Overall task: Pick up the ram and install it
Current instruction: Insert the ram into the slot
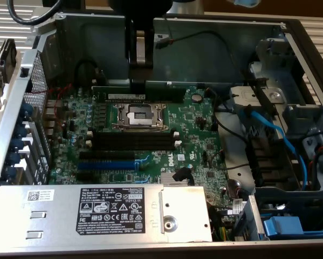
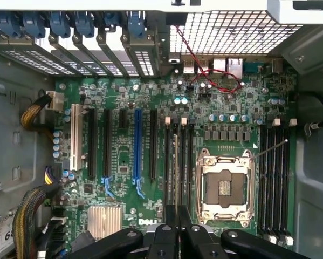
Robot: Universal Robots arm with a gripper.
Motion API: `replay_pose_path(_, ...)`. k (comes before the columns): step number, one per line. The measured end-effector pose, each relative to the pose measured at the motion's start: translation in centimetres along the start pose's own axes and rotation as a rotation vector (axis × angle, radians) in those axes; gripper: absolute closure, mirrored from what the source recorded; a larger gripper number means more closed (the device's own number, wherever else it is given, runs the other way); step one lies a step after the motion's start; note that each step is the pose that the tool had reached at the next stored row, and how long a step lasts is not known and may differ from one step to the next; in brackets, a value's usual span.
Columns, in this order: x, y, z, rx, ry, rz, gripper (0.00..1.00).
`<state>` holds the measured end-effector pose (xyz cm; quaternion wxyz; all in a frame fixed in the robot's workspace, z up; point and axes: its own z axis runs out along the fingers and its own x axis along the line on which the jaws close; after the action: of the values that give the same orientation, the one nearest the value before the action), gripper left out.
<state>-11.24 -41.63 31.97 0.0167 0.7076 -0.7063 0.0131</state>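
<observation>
Your gripper (image 1: 138,82) is clamped on the ram (image 1: 123,96). In the exterior view, the ram stands on its long edge at twelve o'clock of the socket (image 1: 139,114), with the case wall (image 1: 215,51) near behind.

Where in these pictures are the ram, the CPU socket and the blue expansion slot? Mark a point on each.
ram (image 1: 118,96), exterior view, on its white label strip.
CPU socket (image 1: 139,114), exterior view, on its open centre.
blue expansion slot (image 2: 138,145), wrist view, on the middle of its length.
</observation>
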Motion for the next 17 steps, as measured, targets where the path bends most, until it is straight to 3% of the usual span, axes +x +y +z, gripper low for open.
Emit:
replay_pose_path(3,-0.1,0.0,0.09,0.0005,0.0028,0.0,0.88)
replay_pose_path(7,-0.1,0.0,0.4,0.0057,0.0032,0.0,0.88)
replay_pose_path(17,-0.2,0.17,1.95,0.0134,0.0032,0.001,0.88)
